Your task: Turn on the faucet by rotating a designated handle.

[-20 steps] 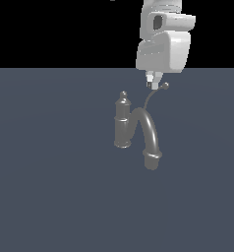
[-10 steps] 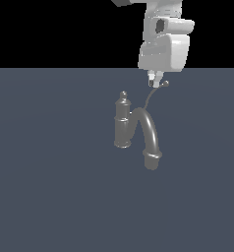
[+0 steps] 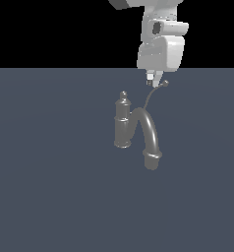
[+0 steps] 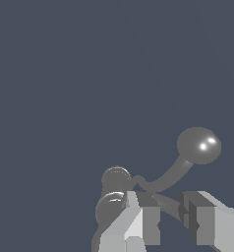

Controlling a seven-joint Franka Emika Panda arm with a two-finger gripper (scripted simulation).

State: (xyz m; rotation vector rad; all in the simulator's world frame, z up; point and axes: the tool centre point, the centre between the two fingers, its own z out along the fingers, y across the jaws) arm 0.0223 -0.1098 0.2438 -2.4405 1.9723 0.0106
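The grey faucet (image 3: 122,125) stands upright on the dark floor, its thick arched spout (image 3: 149,135) curving toward the exterior view's right. From it the thin wiry handle (image 3: 149,101) rises to a small ball tip (image 3: 165,83). My gripper (image 3: 154,82) hangs straight down from above, fingertips level with the ball tip and just to its left in the exterior view. In the wrist view the handle (image 4: 169,178) curves from the post's knob (image 4: 116,178) to the ball tip (image 4: 199,145). The gripper (image 4: 170,216) is open by a narrow gap and holds nothing.
A flat dark grey floor (image 3: 50,197) spreads all around the faucet. Nothing else stands on it. The white arm (image 3: 160,44) comes down from the top of the exterior view.
The arm's upper links have shifted a little. The gripper stays almost in place beside the ball tip, and the handle has shifted slightly, while the rest of the faucet has not visibly moved.
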